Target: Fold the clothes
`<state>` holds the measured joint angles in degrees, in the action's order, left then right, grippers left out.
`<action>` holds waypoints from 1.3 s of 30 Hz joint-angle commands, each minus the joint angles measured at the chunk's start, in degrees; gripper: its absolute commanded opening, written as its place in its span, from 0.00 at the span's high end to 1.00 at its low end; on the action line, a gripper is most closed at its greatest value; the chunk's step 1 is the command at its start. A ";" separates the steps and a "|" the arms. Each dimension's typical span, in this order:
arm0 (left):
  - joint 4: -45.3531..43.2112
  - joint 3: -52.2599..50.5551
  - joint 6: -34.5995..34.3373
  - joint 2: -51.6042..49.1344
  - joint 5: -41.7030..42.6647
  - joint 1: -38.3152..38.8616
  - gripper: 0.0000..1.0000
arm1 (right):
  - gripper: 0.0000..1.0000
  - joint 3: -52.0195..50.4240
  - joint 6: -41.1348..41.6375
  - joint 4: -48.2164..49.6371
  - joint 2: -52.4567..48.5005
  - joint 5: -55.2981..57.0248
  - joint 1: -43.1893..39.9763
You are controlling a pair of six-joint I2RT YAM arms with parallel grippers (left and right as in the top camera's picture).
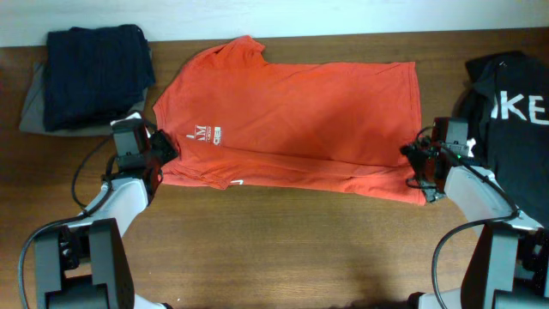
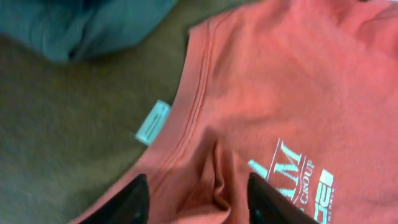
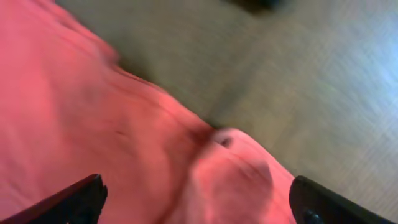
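T-shirt (image 1: 300, 112) lies flat — left gripper (image 1: 165, 148) at one edge, right gripper (image 1: 410, 160) at the opposite, both spread.

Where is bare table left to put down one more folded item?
The widest bare wood lies between the T-shirt and the near table edge. Crowded: the dark folded pile at the back left, the black garment at the right, and both shirt ends, where the left gripper and right gripper sit.
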<state>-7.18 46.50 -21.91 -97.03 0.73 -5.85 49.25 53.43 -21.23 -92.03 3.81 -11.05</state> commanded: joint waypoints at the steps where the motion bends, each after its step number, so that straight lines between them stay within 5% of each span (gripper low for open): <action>1: -0.02 1.92 2.32 -0.17 -0.48 -0.09 0.40 | 0.01 2.05 -9.79 0.85 -0.26 -0.42 0.15; 6: 8.55 6.32 3.23 2.49 -0.13 -0.09 0.19 | 0.01 8.55 -14.25 -6.86 1.20 -1.86 0.09; 13: 35.65 16.81 4.87 5.16 0.79 -0.09 0.17 | 0.01 25.51 -20.39 -29.18 3.28 -6.25 0.15; 18: 45.55 17.03 4.66 4.59 9.35 0.09 0.17 | 0.01 28.17 -25.18 -34.82 3.28 -14.95 0.15; 24: 48.94 16.98 0.55 2.27 11.96 0.61 0.18 | 0.01 27.78 -25.16 -39.93 3.17 -15.26 0.15; 39: 37.73 16.98 1.88 -8.79 11.23 0.55 0.23 | 0.01 27.78 -26.71 -44.02 3.17 -15.21 0.15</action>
<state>31.81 63.22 -20.56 -105.03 11.44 -5.41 76.88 28.18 -64.97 -89.03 -10.70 -11.05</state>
